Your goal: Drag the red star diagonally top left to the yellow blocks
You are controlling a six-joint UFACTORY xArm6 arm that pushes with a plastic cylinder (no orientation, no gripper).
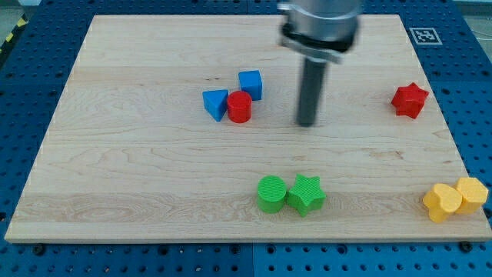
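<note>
A: Your tip (307, 123) sits mid-surface; the red star (409, 100) lies well off toward the right edge.

B: No fingers here, just a bare rod, gripping nothing. Odd: the yellow blocks (455, 198) sit at the bottom right corner, below the star.
</note>
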